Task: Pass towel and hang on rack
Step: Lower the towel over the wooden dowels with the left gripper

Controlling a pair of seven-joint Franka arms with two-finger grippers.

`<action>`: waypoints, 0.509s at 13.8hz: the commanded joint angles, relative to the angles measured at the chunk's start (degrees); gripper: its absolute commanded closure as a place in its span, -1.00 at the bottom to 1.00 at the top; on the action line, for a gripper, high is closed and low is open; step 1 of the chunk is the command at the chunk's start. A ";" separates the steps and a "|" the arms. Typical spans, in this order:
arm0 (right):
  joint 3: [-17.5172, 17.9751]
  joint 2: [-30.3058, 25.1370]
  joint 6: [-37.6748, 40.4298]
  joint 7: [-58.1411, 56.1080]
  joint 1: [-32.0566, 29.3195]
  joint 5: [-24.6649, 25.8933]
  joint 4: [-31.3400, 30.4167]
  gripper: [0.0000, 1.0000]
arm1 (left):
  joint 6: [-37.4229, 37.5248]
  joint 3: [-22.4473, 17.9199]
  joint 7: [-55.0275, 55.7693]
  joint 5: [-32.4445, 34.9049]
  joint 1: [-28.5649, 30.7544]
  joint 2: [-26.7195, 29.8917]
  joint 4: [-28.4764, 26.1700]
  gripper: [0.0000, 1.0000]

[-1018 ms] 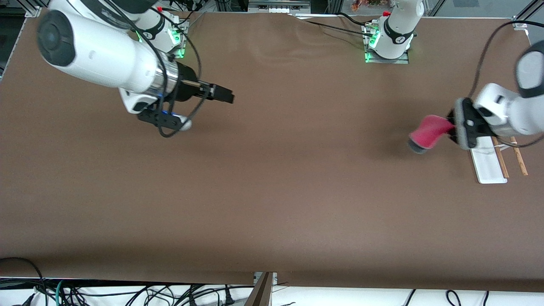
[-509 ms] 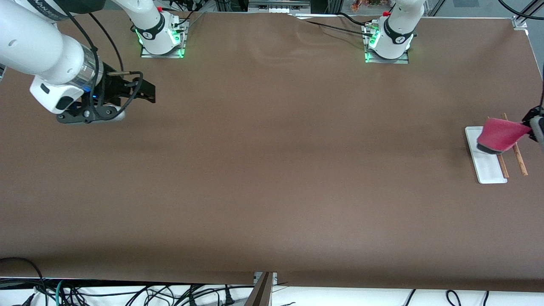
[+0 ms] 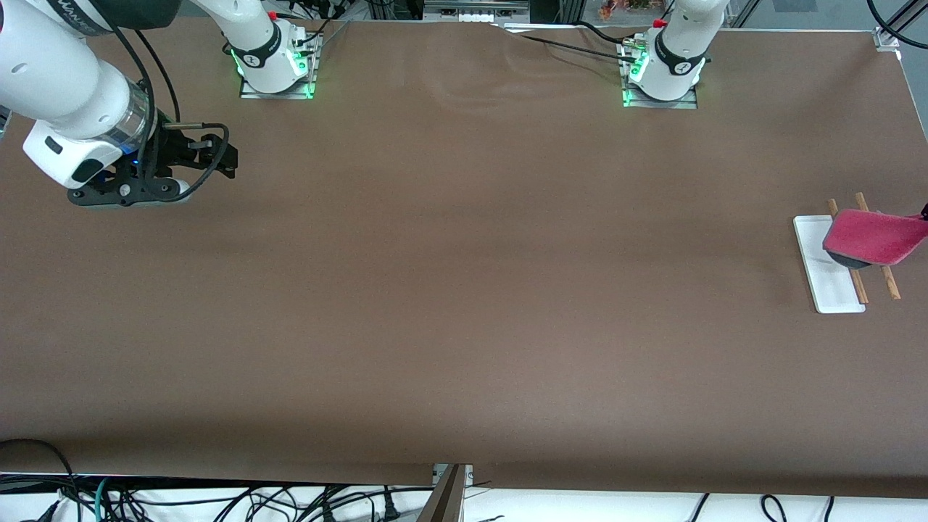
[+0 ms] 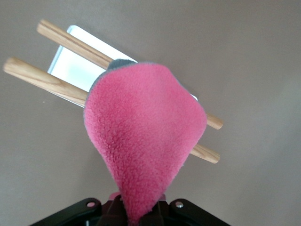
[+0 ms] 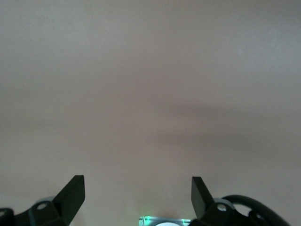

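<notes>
Jaws of the left gripper [image 4: 136,214] are clamped on one corner of the towel [image 3: 873,238], which hangs in the air over the rack [image 3: 834,283] at the left arm's end of the surface [image 3: 464,290]. Jaws of the right gripper [image 5: 138,190] stand wide apart with nothing between them; this gripper waits over bare surface near the right arm's end, well apart from towel and rack.

Surface: brown, covered with a plain sheet.

Rack: flat white base with two parallel wooden rods [image 4: 56,80], directly under the left gripper.

Towel: pink-red, fuzzy, thin grey edge. It spreads out from the clamped corner and crosses over both rods in the left wrist view. Contact between towel and rods cannot be confirmed.
</notes>
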State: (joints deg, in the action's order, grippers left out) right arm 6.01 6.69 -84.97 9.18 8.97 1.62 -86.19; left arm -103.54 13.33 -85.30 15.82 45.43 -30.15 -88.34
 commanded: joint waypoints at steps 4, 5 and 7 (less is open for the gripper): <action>0.23 1.31 -0.02 -1.88 -0.35 -0.03 2.26 -1.00 | -1.93 0.55 -0.92 1.23 1.41 -2.90 1.94 0.22; -0.21 1.31 0.16 -2.93 -0.62 -1.78 2.00 -1.00 | -1.93 0.55 -1.01 1.05 1.41 -2.90 1.94 -0.93; -2.40 1.22 0.33 -5.13 -1.06 -3.29 1.82 -1.00 | -1.84 0.55 -1.01 1.14 1.41 -2.64 1.94 -1.00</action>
State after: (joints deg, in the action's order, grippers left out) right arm 4.94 7.59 -85.08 7.09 8.88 0.15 -85.32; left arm -105.83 13.34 -85.30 15.82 46.47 -32.21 -88.06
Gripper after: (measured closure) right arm 0.000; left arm 0.771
